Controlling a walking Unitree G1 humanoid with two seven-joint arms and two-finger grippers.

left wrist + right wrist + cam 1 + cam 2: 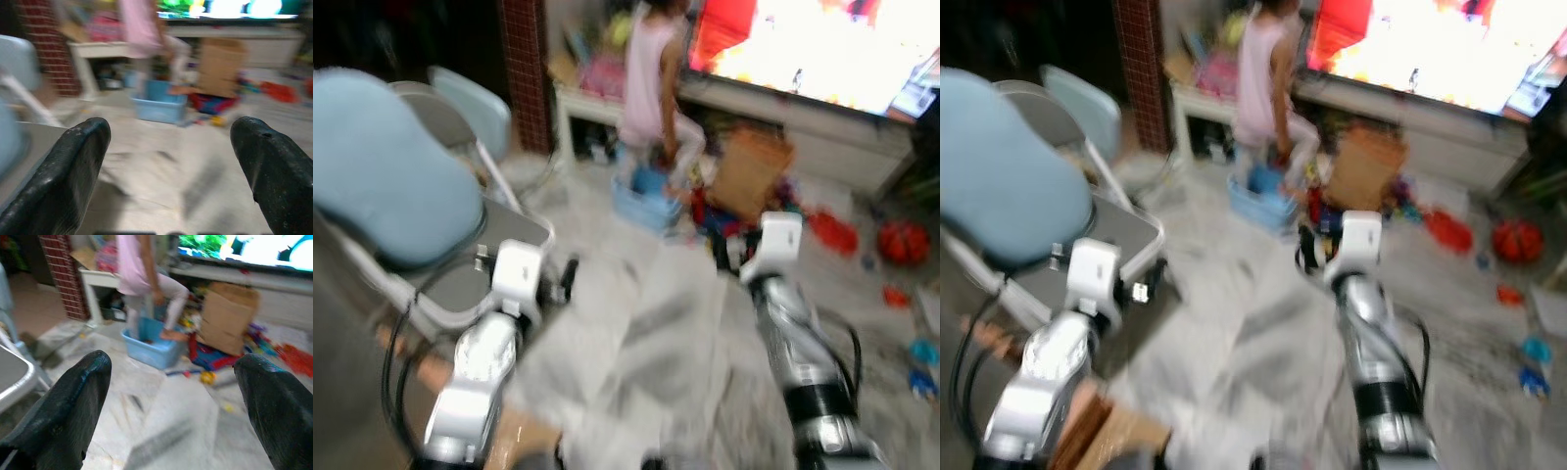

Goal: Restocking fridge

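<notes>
Blurry living room, no fridge anywhere I can spot. Left gripper (168, 147) and right gripper (171, 377) are both spread wide apart, grasping nothing, held out over the marble floor (646, 294). A person (651, 83) stands with one foot in a blue bin (149, 345), cardboard box (230, 316) beside it.

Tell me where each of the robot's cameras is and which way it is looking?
Left eye view: on the head, looking down at the pale marble floor; both silver arms show.
Right eye view: beside it, same scene.
Left wrist view: on the left wrist, between the open left gripper fingers, facing the light blue plastic tub.
Right wrist view: on the right wrist, through the open right gripper.
All share that tub and the brown cardboard box.
</notes>
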